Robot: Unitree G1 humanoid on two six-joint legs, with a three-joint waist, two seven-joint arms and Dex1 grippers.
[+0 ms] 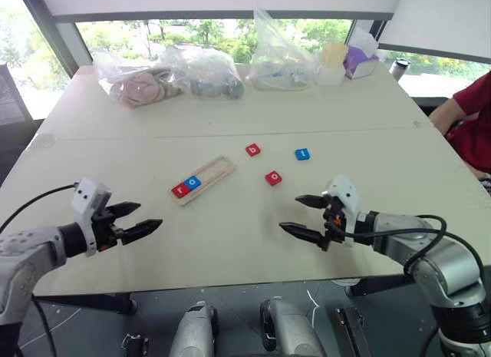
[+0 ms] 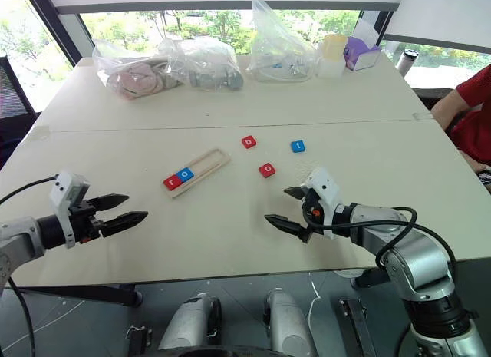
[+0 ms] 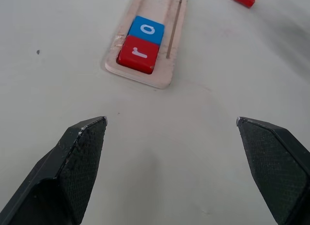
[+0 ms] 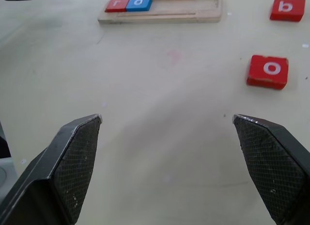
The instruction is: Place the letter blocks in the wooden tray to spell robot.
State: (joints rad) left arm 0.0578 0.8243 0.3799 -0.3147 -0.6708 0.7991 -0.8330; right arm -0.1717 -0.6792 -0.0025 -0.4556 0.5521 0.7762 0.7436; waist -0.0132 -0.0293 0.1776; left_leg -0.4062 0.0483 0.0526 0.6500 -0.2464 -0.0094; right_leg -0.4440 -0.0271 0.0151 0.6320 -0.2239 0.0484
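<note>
At the near left edge of the bench (image 1: 230, 242) the left claw (image 1: 142, 219) hangs just above the surface with its two black fingers spread wide and nothing between them. Further in lies the wooden tray (image 1: 215, 171), set at a slant, with two tiles side by side at its near left end — a red r block (image 1: 180, 190) and a blue o block (image 1: 192, 183) — while the remainder of the tray is bare. To the right of the tray, loose on the bench and well apart from each other, lie a red b block (image 1: 253, 150), a red o block (image 1: 274, 178) nearer the robot, and a blue t block (image 1: 302, 153). On the near right the right claw (image 1: 301, 216) is likewise spread open and holds nothing. Along the far edge sit clear plastic bags (image 1: 192, 73) — and a person's red sleeve (image 1: 476, 96) shows at the far right.
</note>
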